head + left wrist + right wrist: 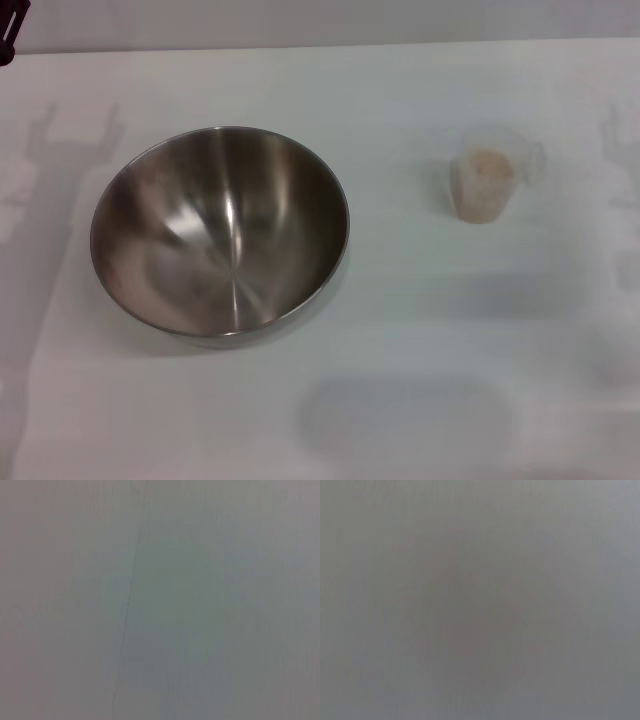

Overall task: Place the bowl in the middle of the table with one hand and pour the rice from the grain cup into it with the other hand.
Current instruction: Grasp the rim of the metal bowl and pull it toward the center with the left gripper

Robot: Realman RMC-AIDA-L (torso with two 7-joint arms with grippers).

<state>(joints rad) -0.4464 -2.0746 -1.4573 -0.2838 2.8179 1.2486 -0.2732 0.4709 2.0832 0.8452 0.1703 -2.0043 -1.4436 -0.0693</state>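
Neither gripper shows in any view, so no place can be told from a claw. A small black shape (7, 38) at the head view's top left corner is cut off by the edge; what it is cannot be told. The cup (487, 182) is so clear that its handle and lip are hard to trace, and the rice (487, 170) reads only as a pale mass. Both wrist views show only blank grey surface, the left with a thin dark line (129, 592)

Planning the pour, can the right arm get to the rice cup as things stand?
Probably yes: the cup stands alone on the robot's right side of the table, well apart from the bowl.
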